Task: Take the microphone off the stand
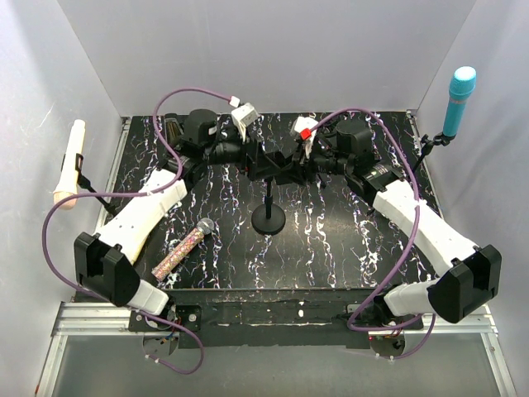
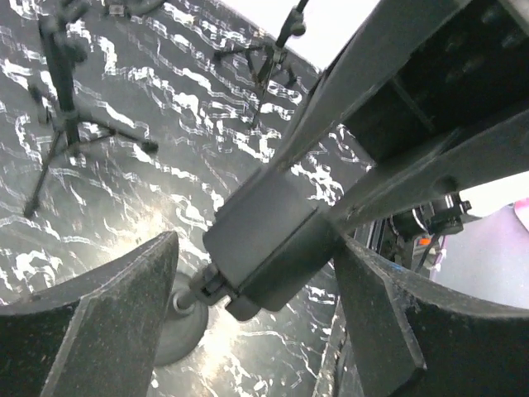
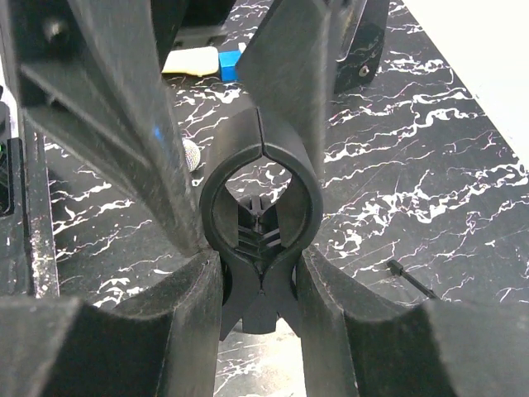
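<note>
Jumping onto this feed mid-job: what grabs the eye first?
Both arms meet over the round-based stand at the table's centre: the right gripper pinches its clip, whose ring is empty, and the left gripper is open around the stand's top. The glittery microphone lies on the table beside the left arm. A cream microphone and a teal microphone flank the table.

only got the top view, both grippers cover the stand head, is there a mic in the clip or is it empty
Observer: Empty. The right wrist view looks straight through the clip ring, and nothing sits in it.
Operator: is the right gripper holding it
Observer: Yes, the right gripper is clamped on the clip's two sides.
Operator: and the left
Observer: The left gripper is open. Its fingers straddle the clip, with a gap showing beside one.
</note>
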